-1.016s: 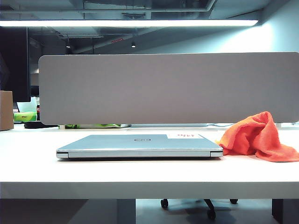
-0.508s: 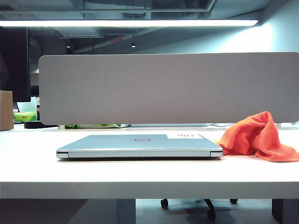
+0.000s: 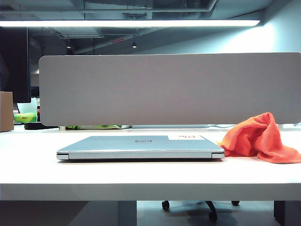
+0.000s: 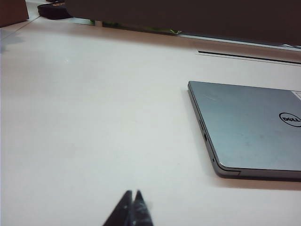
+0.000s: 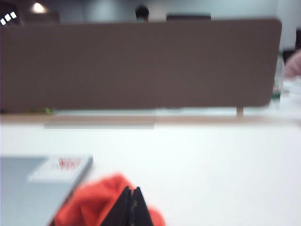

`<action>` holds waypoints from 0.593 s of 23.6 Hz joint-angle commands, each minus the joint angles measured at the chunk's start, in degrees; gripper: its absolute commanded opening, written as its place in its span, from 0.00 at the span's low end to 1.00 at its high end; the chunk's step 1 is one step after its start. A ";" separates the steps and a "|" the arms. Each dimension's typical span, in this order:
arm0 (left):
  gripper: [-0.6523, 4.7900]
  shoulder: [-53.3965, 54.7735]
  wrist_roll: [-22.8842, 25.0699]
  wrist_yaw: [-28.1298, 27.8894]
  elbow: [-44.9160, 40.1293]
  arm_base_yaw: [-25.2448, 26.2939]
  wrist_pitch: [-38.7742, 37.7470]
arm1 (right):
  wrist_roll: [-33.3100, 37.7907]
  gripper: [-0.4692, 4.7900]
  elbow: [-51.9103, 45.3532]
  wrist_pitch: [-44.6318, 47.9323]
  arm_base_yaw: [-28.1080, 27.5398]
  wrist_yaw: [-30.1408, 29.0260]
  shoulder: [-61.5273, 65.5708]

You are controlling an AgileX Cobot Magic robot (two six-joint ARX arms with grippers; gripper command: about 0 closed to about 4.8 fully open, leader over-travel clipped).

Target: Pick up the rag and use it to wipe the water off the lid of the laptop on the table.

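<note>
**Soft rag lies untouched beside the laptop; both grippers closed and empty**

On the left, the left gripper (image 4: pixel 133 207) hangs over bare wide white smooth-topped table (image 3: pixel 141 176), fingers pressed together on nothing. Mid-table lies the thin silver-grey laptop (image 3: pixel 139 147), rigid, its flat lid (image 4: pixel 254 125) slick with a dark oval logo; no water streak is discernible. Just beside its right edge sits the fuzzy orange-red microfibre rag (image 3: pixel 258 139), crumpled in a heap: likely light, limp, grippy. Its raised fold looks the best pinch point. The right gripper (image 5: pixel 131 207) hovers near it, fingers together, empty.
</note>
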 commanded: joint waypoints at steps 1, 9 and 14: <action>0.11 0.00 0.02 -0.13 0.24 -0.07 0.70 | 0.77 0.08 -0.17 -7.37 -0.11 0.24 -0.11; 0.11 0.00 0.00 -0.13 0.24 -0.07 0.70 | 0.77 0.08 -0.17 -11.15 -0.09 0.07 -0.11; 0.11 0.00 0.02 -0.13 0.26 -0.07 0.70 | 0.77 0.08 -0.17 -11.17 -0.09 0.07 -0.11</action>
